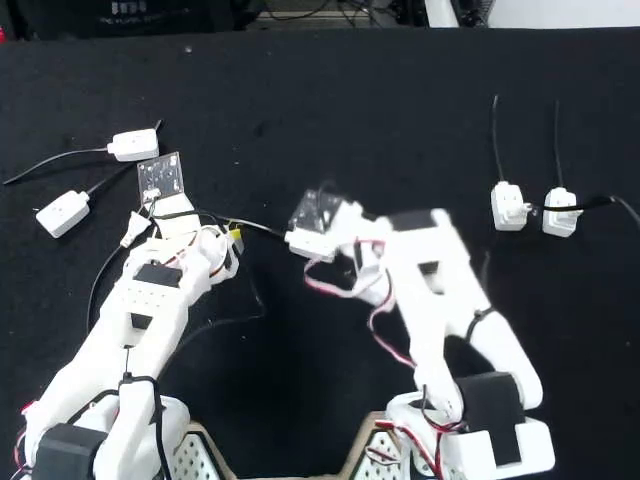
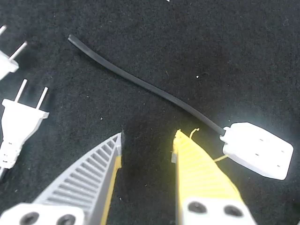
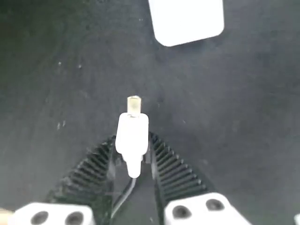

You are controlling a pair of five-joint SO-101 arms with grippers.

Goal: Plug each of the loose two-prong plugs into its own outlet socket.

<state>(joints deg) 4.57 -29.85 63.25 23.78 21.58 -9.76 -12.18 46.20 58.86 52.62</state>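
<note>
In the high view, the right gripper (image 1: 318,222) is seen at the middle of the table (image 1: 300,100), near the left gripper (image 1: 228,248). In the left wrist view, the left gripper (image 2: 149,136) is held part open and empty, with a cabled socket (image 2: 257,150) just beside its yellow finger and a loose plug (image 2: 18,119) off its other side. In the right wrist view, the right gripper (image 3: 132,139) is clamped on a held plug (image 3: 132,126). Its long axis points straight out toward a white block (image 3: 186,18), taken for a socket, lying ahead and slightly off-line, so the right arm is judged nearer to an insertion.

Robotics lab: black bench (image 1: 350,110) w/ cables (image 1: 322,12) behind.
</note>
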